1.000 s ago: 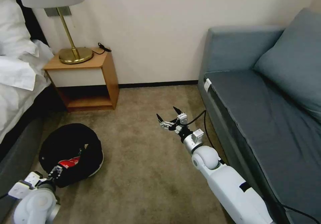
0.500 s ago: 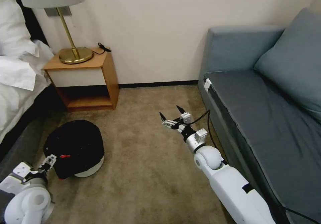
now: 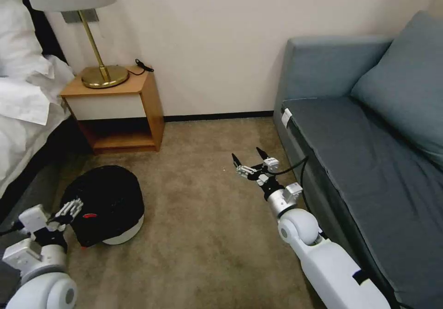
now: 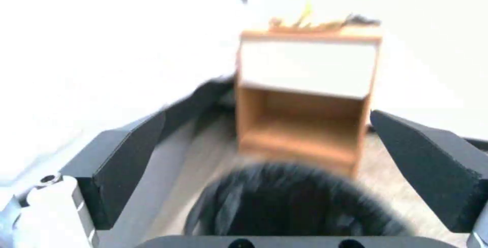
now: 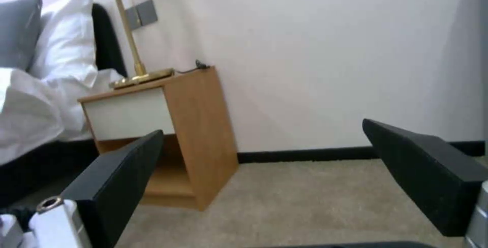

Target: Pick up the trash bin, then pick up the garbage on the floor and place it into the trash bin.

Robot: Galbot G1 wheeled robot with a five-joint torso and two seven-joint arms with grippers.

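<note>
While the trash bin (image 3: 108, 205) stands upright on the carpet (image 3: 203, 235) at the near left, just in front of the nightstand (image 3: 117, 110) and beside the bed (image 3: 23, 115), the left gripper (image 3: 69, 209) hovers at its near-left side with fingers spread and nothing between them. From the left wrist view the black bag's rim (image 4: 289, 202) lies just below and between the parted pads (image 4: 127, 164), apart from them. Over at the right, beside the sofa (image 3: 364, 161), the right gripper (image 3: 251, 161) hangs above bare carpet, its fingers also wide and empty. A red speck (image 3: 89, 216) shows on the bin's near side; whether it is litter I cannot tell. No garbage is visible on the floor, so the task looks late, possibly at the stage of setting the bin down or taking hold of it again. If the bin must be lifted, the next move calls for the left fingers to straddle the rim and close on it firmly, since the slack bag could slip.
</note>
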